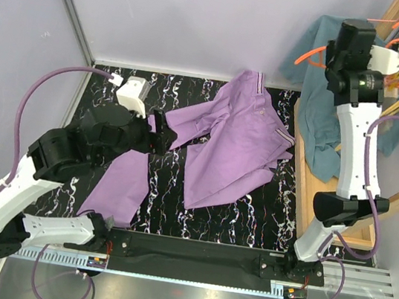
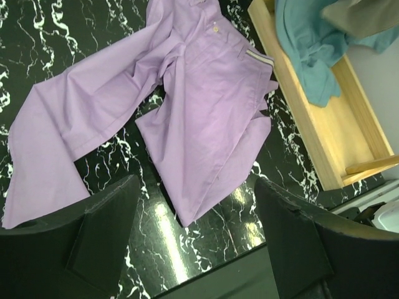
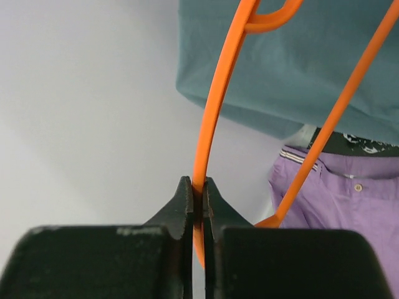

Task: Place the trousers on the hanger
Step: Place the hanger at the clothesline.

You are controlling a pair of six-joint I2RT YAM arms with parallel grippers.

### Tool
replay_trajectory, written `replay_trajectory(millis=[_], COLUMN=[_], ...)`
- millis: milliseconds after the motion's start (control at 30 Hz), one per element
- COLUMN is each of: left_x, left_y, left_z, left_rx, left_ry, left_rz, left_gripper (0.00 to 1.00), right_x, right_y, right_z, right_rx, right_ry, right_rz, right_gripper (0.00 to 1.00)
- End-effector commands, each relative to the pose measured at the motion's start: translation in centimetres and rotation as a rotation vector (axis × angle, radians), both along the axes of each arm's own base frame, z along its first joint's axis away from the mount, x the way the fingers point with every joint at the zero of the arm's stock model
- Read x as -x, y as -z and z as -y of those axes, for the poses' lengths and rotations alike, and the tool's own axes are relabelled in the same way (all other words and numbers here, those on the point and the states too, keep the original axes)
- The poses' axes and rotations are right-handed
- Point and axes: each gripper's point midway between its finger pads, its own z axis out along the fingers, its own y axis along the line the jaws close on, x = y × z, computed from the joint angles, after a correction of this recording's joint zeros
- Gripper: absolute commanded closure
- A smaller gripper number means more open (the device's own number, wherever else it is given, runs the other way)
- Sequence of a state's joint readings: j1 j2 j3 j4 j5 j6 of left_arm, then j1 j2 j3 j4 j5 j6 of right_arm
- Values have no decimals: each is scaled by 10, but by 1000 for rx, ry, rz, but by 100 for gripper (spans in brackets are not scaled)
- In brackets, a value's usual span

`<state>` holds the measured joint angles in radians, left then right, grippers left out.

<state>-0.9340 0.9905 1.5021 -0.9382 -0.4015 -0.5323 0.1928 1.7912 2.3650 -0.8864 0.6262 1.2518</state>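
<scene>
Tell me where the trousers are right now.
In the top view the trousers lie spread across the middle of the black marbled table, left of the wooden tray holding the teal shirt, with the left gripper over their left-hand leg.

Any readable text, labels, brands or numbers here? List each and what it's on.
None readable. The trousers, teal shirt, orange hanger and wooden tray show no print; the small board at the left arm's base is too small to read.
</scene>
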Motion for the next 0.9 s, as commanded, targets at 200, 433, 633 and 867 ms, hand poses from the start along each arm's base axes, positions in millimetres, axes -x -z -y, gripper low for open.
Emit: replay_trajectory(millis=[200,433,633,867], left_x=[1,-1,-3,-6], left_y=[-26,-25,-26,-24], left_z=[-7,-3,4,6], left_rx=[51,54,49,44], left_ry=[-29,-32,-18,-23], left_rz=[22,7,-1,-1], left_gripper=[20,21,21,21], right_x=[-13,-29,-50,-70], right_y=[-17,-33,-48,-57], right_z=[59,81,75,68], right_rx=[-107,-87,-68,-54], right_ry=[136,158,111,61], right_rz=[104,163,234,336], right_gripper=[100,100,100,100])
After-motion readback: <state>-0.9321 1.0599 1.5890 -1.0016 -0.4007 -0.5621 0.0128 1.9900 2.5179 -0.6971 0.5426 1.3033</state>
